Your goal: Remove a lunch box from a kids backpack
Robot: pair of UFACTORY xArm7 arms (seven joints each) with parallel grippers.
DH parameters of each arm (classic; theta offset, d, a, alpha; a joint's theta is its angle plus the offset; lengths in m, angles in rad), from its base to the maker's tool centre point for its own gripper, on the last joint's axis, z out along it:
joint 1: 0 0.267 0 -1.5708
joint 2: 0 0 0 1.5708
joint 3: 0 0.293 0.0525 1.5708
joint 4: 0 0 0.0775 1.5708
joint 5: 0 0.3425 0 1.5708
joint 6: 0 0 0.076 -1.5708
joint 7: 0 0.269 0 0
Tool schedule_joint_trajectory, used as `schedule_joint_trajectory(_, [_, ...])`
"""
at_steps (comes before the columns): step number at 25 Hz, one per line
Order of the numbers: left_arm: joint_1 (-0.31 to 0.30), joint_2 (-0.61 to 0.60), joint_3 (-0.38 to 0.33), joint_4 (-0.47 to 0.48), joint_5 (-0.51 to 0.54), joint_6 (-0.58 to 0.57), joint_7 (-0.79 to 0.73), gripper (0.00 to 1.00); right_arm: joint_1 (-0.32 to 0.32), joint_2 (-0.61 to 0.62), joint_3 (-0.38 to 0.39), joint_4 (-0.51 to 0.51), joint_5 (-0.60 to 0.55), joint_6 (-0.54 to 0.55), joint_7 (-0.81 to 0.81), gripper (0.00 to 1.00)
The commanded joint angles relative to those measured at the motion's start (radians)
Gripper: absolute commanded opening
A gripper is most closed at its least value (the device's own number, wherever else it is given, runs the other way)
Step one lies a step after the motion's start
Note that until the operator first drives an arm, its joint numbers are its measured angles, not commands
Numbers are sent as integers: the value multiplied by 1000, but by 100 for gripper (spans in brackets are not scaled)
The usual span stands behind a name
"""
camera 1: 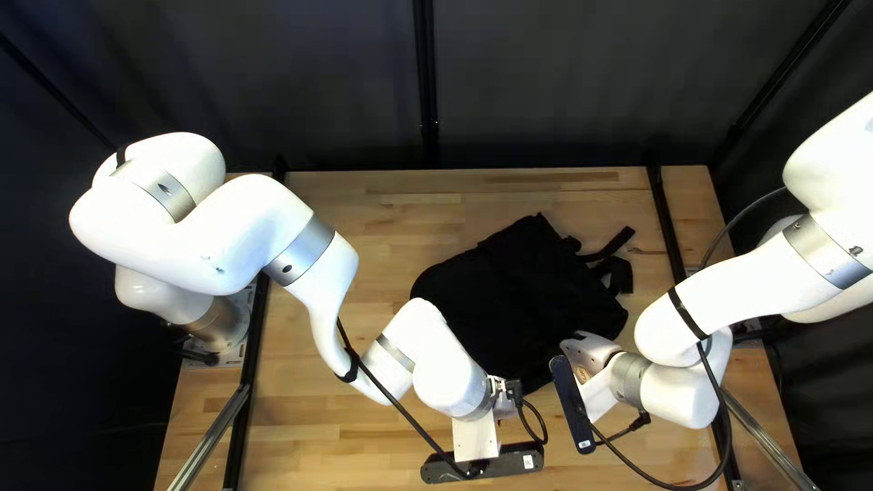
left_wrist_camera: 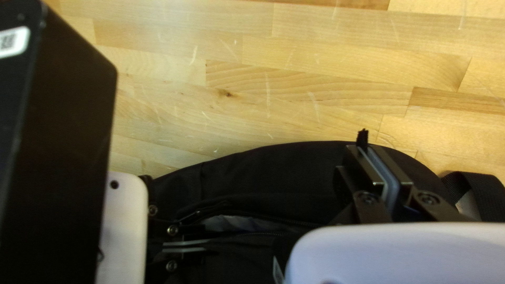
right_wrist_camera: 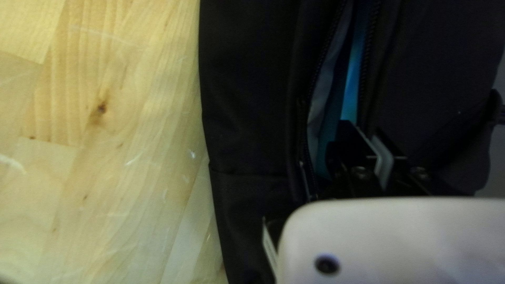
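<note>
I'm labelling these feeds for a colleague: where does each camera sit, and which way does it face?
Top left view: above the pale wooden table's near edge, slanting down toward the far edge; shows the black fabric backpack, my white left arm and white right arm.
Left wrist view: on my left arm, looking along my black left hand over the backpack; my black right hand shows too.
Right wrist view: on my right arm, looking along that hand at the backpack.
Shared: both wrist views show the backpack's grey lining.
</note>
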Motion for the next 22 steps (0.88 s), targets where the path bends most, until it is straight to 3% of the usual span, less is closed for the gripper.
schedule_joint_trajectory(1, [41, -14, -20, 4, -44, 20, 63, 0, 7, 0, 5, 5, 17, -6, -23, 0])
schedule_joint_trajectory(10, [132, -67, -63, -58, -134, 10, 178, 0, 14, -41, -1, -19, 42, -55, -77, 0])
schedule_joint_trajectory(22, [149, -85, -72, -88, -152, -2, 190, 0, 11, -56, -15, -33, 51, -96, -114, 0])
